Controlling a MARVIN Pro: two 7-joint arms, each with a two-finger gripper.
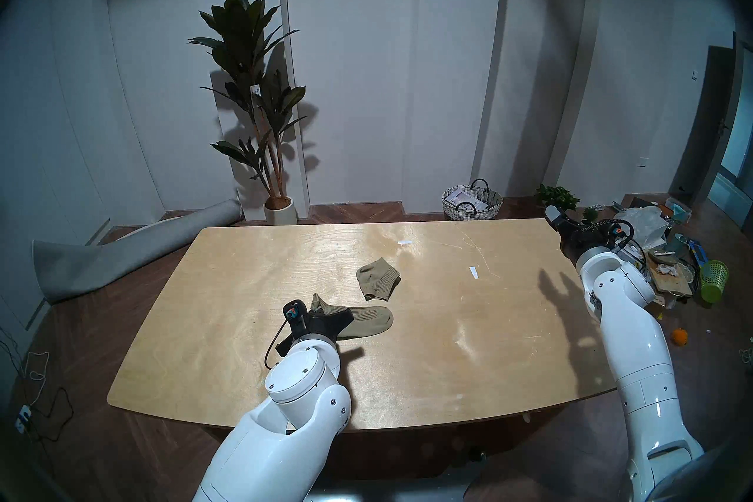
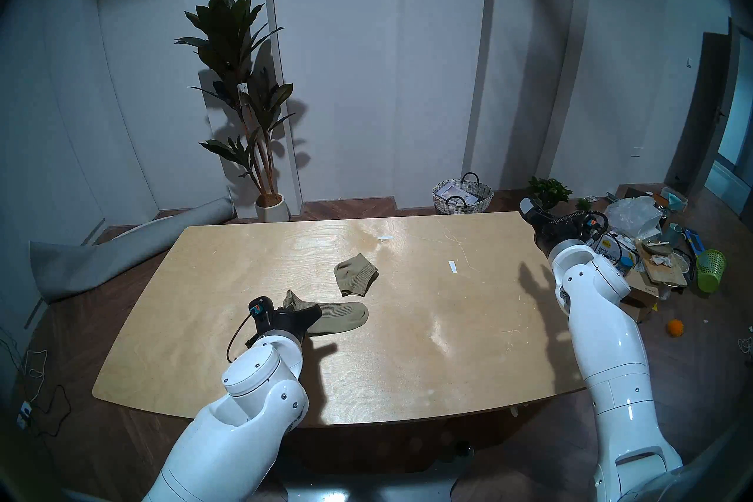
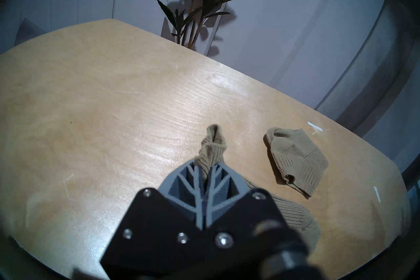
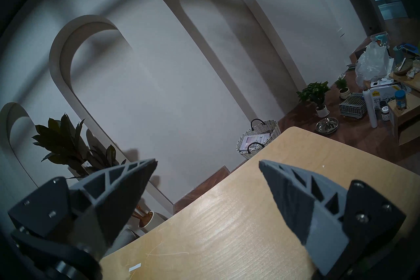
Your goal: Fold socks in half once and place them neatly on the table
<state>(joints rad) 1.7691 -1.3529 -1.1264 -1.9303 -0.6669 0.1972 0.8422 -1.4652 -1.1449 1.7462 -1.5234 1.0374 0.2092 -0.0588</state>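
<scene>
So the left gripper (image 3: 205,172) is pinching the cuff end of the near sock (image 1: 366,320), fingers pressed together on the knit, and the cuff is bunching up above the fingertips in the left wrist view while the toe half is lying flat on the table (image 1: 228,285). Taking the folded sock (image 1: 378,278) as the landmark: the near sock is sitting just on the robot's side of it and slightly to its left, close but not touching as far as I can tell. That folded one is looking already doubled over, so I'm guessing sock one is done and the fold on sock two is what's happening right now, at the lift-the-cuff stage. The right gripper (image 4: 208,172) is hanging way off to the right of the folded sock, up over the far right corner of the table, fingers spread wide with nothing between them, basically idling. Next move, I'd say, is carrying that cuff over toward the toe and laying it down so the edges are lining up, then letting go. The toe end isn't pinned by anything, so the whole sock could be dragging along instead of folding; going slow and low seems like the call.
</scene>
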